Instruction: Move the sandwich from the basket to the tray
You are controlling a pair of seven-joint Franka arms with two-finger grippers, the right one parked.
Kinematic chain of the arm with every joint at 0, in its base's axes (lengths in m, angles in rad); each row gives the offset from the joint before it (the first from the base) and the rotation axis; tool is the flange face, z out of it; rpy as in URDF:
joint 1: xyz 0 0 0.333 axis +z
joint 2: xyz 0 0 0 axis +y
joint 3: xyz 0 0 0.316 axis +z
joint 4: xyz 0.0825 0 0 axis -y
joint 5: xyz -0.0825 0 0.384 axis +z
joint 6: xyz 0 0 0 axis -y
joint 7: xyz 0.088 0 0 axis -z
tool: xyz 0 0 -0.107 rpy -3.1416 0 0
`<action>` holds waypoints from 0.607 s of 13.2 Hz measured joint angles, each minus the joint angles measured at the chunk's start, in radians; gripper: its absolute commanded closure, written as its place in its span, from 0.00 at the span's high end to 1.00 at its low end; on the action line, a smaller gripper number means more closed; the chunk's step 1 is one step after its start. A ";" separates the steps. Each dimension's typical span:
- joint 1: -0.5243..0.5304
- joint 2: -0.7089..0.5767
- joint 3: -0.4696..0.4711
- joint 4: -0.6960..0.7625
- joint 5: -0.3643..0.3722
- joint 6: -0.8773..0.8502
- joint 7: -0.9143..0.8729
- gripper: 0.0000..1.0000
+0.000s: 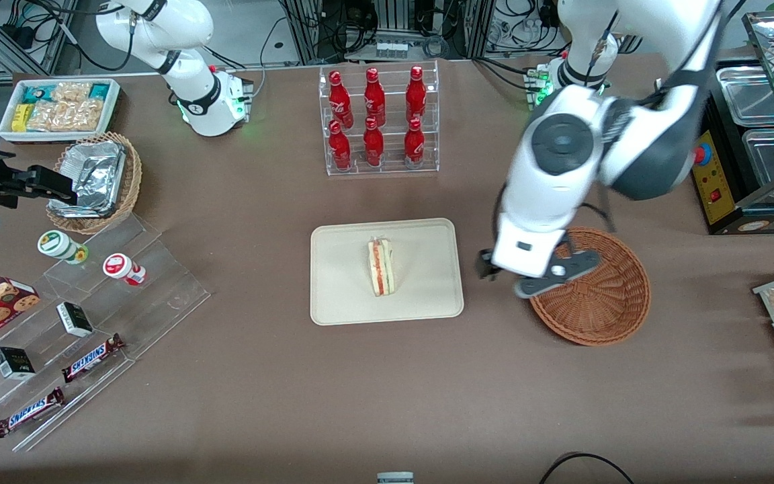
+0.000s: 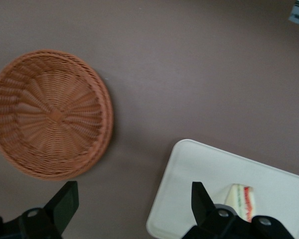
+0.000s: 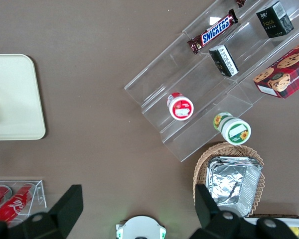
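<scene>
The sandwich (image 1: 381,267), a pale wedge with a red and green stripe, lies on the cream tray (image 1: 340,289) in the middle of the table. Beside the tray, toward the working arm's end, sits the round reddish-brown wicker basket (image 1: 605,306) with nothing in it. My gripper (image 1: 518,275) hangs above the table over the gap between tray and basket, open and holding nothing. In the left wrist view its fingers (image 2: 66,199) spread wide around my gripper's midpoint (image 2: 133,194), above bare table and the tray's corner (image 2: 189,174). The basket (image 2: 52,114) and the sandwich (image 2: 243,199) show there too.
A clear rack of red bottles (image 1: 378,121) stands farther from the camera than the tray. Toward the parked arm's end are a stepped acrylic shelf with snacks (image 1: 91,309), a tan foil-filled basket (image 1: 95,181) and a white snack bin (image 1: 58,107). A metal food warmer (image 1: 756,141) stands at the working arm's end.
</scene>
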 measured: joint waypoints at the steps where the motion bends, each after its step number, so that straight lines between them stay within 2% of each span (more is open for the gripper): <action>1: 0.044 -0.026 0.001 -0.008 -0.015 -0.016 0.053 1.00; 8: 0.276 -0.175 0.004 -0.054 -0.138 -0.128 0.396 1.00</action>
